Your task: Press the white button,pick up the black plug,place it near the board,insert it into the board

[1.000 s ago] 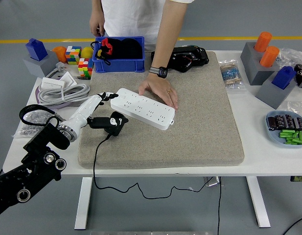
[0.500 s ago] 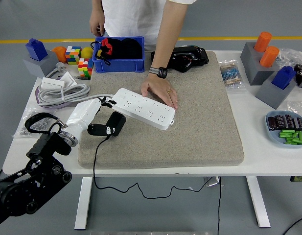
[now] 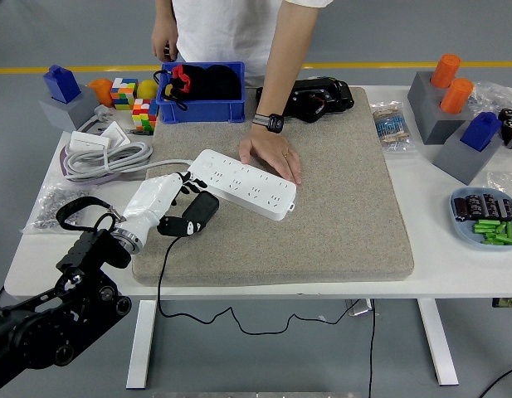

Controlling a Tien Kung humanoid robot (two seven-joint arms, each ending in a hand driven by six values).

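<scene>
**Desk:** What crowds the scene around the grey mat (image 3: 322, 207) on the white table (image 3: 455, 278)?

**Photographer:** At 12 o'clock a person stands behind the table, one hand (image 3: 272, 155) resting at the far edge of the white power strip (image 3: 243, 182), a watch (image 3: 274, 123) on that wrist. A blue bin (image 3: 199, 108) with black items sits at about 11 o'clock, colour cubes (image 3: 133, 104) beside it, and a coiled grey cable with a white adapter (image 3: 102, 149) at 9 o'clock. Grey blocks with orange and blue pegs (image 3: 455, 108) fill the 2 o'clock corner; a dish of green and black parts (image 3: 486, 217) lies at 3 o'clock.

**Desk:** And the plug?

**Photographer:** The black plug (image 3: 193, 214) is on the mat's left part, just beside the strip's near left end, at about 7 o'clock from it. The robot's left hand (image 3: 160, 203) is closed around it, black fingers wrapped over its left side. Its long axis runs from 7 to 1 o'clock, the upper end aimed at the strip, the black cord (image 3: 162, 282) trailing off the mat's near edge and under the table.

**Desk:** Anything in the way?

**Photographer:** Only the person's hand, which rests at the strip's far edge; the sockets nearest the plug show uncovered. The strip itself lies from 10 to 4 o'clock
</scene>
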